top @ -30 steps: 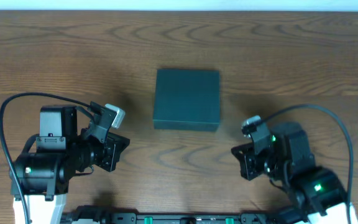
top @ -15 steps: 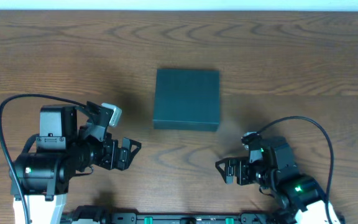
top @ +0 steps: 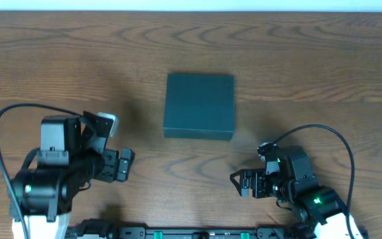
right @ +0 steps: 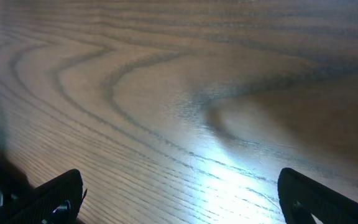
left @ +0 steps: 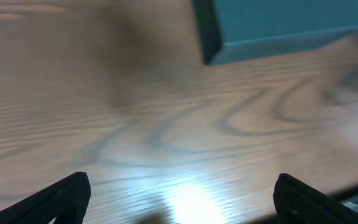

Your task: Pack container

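Observation:
The container (top: 199,106) is a dark teal rectangular box with its lid down, lying flat in the middle of the table. Its near corner shows at the top of the left wrist view as the container (left: 272,25). My left gripper (top: 120,164) is open at the front left, apart from the box. In its own view the left gripper (left: 182,196) has nothing but bare wood between its fingers. My right gripper (top: 242,183) stands open at the front right, pointing left, below the box's right corner. The right gripper (right: 182,190) also frames only wood.
The wooden table (top: 297,60) stretches around the box. Black cables (top: 340,136) loop from both arms. A dark rail (top: 197,234) runs along the front edge between the arm bases.
Both grippers have opened from shut. The right gripper moved toward the front and left. The left gripper reached right, then drew back slightly.

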Available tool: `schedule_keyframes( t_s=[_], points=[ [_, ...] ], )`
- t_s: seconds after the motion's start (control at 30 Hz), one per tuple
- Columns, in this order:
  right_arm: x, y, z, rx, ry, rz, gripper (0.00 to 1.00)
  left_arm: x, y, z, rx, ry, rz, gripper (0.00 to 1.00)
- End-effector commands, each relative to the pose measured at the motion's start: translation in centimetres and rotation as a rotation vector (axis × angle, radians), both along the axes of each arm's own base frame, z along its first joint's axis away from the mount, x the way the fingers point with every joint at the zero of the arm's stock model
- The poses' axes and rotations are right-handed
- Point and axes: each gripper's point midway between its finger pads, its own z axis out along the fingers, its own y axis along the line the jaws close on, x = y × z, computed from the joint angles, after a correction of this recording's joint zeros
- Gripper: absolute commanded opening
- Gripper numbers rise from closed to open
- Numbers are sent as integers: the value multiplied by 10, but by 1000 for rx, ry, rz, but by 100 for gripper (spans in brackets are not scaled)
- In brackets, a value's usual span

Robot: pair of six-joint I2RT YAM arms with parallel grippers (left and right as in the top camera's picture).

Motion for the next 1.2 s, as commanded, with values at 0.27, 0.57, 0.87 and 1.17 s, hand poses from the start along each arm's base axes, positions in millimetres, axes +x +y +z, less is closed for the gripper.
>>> schedule_keyframes(
  t_s=[0.27, 0.57, 0.87, 1.17],
  points=[
    [-1, 0, -1, 0, 8, -7, 99, -23, 27, 26, 114, -339, 98, 95],
    [-1, 0, -1, -1, 8, -7, 99, 5, 25, -42, 26, -536, 173, 95],
    [-1, 0, -1, 0, 8, -7, 99, 27, 2, -84, -146, -633, 140, 95],
    [-1, 0, -1, 0, 8, -7, 99, 30, -5, -80, -196, -722, 109, 95]
  ],
)
